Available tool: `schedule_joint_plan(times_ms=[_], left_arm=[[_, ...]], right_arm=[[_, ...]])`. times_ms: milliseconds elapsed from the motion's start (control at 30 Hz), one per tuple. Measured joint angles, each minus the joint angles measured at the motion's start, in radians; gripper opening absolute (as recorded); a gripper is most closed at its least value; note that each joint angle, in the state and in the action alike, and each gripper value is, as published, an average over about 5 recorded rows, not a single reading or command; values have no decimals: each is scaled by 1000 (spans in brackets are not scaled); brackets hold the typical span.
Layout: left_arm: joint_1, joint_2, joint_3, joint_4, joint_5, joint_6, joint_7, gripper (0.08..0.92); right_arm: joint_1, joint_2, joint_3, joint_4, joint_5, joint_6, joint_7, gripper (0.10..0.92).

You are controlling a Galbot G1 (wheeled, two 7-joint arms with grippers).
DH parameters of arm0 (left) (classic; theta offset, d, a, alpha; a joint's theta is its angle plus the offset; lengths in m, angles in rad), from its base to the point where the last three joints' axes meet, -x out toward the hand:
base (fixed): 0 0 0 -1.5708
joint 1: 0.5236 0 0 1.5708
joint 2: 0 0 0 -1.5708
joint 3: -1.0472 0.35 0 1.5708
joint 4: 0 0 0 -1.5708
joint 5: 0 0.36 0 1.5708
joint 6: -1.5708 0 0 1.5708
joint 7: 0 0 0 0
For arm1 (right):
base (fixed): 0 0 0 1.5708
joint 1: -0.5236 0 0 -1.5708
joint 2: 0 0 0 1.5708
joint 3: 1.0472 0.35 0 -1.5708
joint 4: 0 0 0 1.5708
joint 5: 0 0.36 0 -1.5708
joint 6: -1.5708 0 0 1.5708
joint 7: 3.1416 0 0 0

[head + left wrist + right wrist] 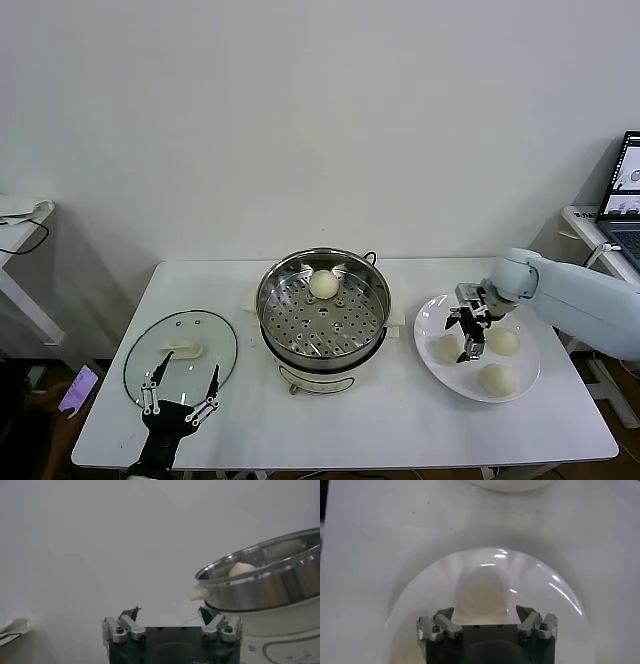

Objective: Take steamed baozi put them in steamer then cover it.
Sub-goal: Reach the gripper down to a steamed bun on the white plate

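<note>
The steamer (322,312) stands mid-table with one baozi (323,284) on its perforated tray. Three more baozi (503,341) lie on a white plate (433,314) to its right. My right gripper (465,337) is open and hangs just over the plate's left baozi (445,348). In the right wrist view that baozi (482,596) lies ahead between the spread fingers of the gripper (485,614), not gripped. The glass cover (207,330) lies flat at the table's left. My left gripper (181,392) is open and empty at its near edge. It also shows in the left wrist view (169,613).
The left wrist view shows the steamer's steel wall (265,587) close on one side with a baozi (241,569) inside it. A laptop (625,195) sits on a side table at far right. The table's front edge runs close to the left gripper.
</note>
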Motion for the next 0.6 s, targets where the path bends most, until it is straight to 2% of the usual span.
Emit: schedule_joint_plan(times_ms=[267,600], left_arm=[[-3,-1,-2,1,-1,-2,-1,823],[-6,8,-7,-4,-4,-1,-1,823]], right_arm=[[-18,-1,12,-1,-4,-9,14,665],[41,-19,13,36,-17,-7,-19,642]])
